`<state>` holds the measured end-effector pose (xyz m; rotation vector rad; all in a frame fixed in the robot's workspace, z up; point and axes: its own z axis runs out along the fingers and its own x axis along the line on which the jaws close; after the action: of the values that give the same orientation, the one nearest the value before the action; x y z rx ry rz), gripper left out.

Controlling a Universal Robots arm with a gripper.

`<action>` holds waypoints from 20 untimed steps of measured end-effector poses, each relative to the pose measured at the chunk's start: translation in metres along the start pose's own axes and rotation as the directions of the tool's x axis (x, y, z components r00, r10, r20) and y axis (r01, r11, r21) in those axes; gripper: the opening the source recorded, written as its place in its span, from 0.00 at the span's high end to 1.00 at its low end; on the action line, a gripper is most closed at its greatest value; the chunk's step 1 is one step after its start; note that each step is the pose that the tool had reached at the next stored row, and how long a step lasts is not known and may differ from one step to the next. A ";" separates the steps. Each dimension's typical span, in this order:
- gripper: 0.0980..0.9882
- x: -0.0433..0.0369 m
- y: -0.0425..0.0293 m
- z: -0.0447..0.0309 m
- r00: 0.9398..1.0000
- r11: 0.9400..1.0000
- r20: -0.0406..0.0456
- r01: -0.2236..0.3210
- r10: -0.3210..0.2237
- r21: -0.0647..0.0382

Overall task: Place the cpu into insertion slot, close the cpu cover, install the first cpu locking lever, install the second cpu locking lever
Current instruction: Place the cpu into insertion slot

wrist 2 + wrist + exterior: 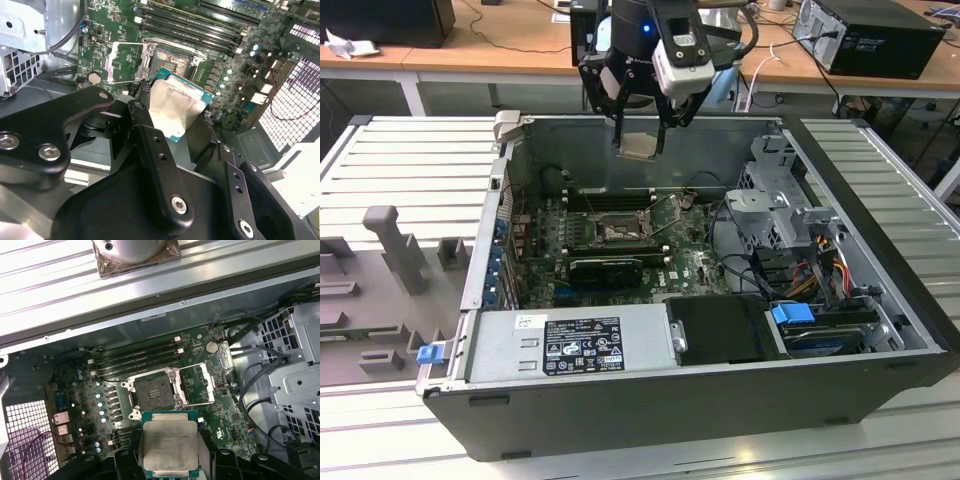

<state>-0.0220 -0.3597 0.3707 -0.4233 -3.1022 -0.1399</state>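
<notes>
The cpu [640,148] is off the board, pinched by two opposite edges between the fingers of the gripper [640,140], which is closed on it and holds it flat with its pale metal face toward the first wrist camera [168,442]. It hangs well above the insertion slot [620,230], near the height of the open computer case's [620,420] upper rim in the exterior view. The slot [152,392] is bare, its dark square bed open to view. The cpu cover [209,382] is swung open and lies just beside the slot on one side. The long memory slots [135,357] run just beside the slot on another side. In the first wrist view the chip's edges look roughly parallel to the slot's rim, though the chip is not centred over it. As I judge it, the work is at the carrying stage of the first step and nothing is seated. Doing it well means bringing the chip square over the slot, keeping it level, and matching its corner and notches to the slot. It should then go straight down with no sideways slide, since the contacts in the bed would bend easily. The fingers need room to open without touching the raised cover.
</notes>
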 end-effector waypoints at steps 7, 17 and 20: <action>0.52 0.0000 0.0000 0.0005 0.999 0.999 0.004 -0.045 0.045 0.000; 0.52 0.0000 0.0000 0.0008 0.993 0.993 0.011 -0.119 0.119 -0.002; 0.52 0.0000 -0.0001 0.0008 0.991 0.991 0.012 -0.134 0.134 -0.003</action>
<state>-0.0220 -0.3597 0.3699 -0.6333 -3.0725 -0.1397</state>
